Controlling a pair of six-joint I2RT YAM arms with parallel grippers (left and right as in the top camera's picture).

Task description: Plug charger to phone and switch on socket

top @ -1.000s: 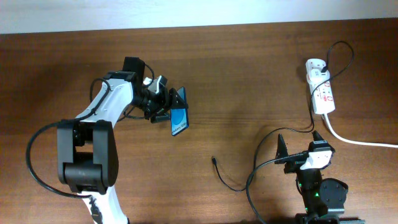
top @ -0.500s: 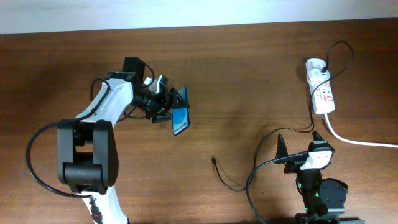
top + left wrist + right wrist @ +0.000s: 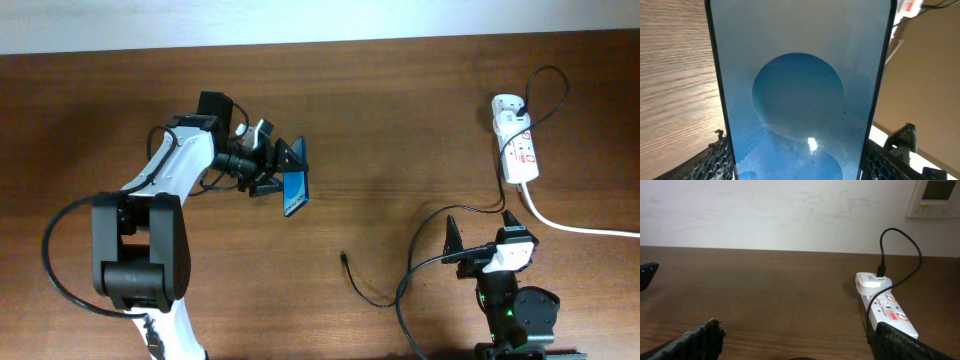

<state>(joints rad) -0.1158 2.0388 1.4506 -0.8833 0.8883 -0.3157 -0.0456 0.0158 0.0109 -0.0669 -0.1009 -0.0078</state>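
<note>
1. Left claw (image 3: pixel 281 170) is clamped on the phone (image 3: pixel 294 192), mid-left on the table (image 3: pixel 400 120), well apart from everything else in the task
2. Overhead: the phone hangs tilted from the fingers with its blue screen partly showing. Can't tell if its lower edge touches the wood
3. Left wrist view: the phone (image 3: pixel 797 90) fills the frame, screen toward the camera, with its top and bottom cut off. Only the textured pads (image 3: pixel 715 161) show, at the two bottom corners. The charging port isn't visible in any view
4. Right claw (image 3: pixel 482 228) is open with nothing between its fingers, near the front edge on the right side. In its wrist view only the fingertips (image 3: pixel 695 341) poke in at the bottom corners
5. The charger cable (image 3: pixel 881 255) loops up from the plug at the far end of the socket (image 3: pixel 518 150). Overhead, it runs down past the right claw and curls left
6. Its connector tip (image 3: pixel 344 258) lies loose on the table between the two arms, well short of the phone and too small to make out its type
7. The socket sits far right, and its thick white cord (image 3: pixel 580 228) runs off the right edge. The red switch markings show, but on/off is unreadable
8. In the right wrist view, the near end of the socket (image 3: pixel 887 310) is hidden behind the right finger
</note>
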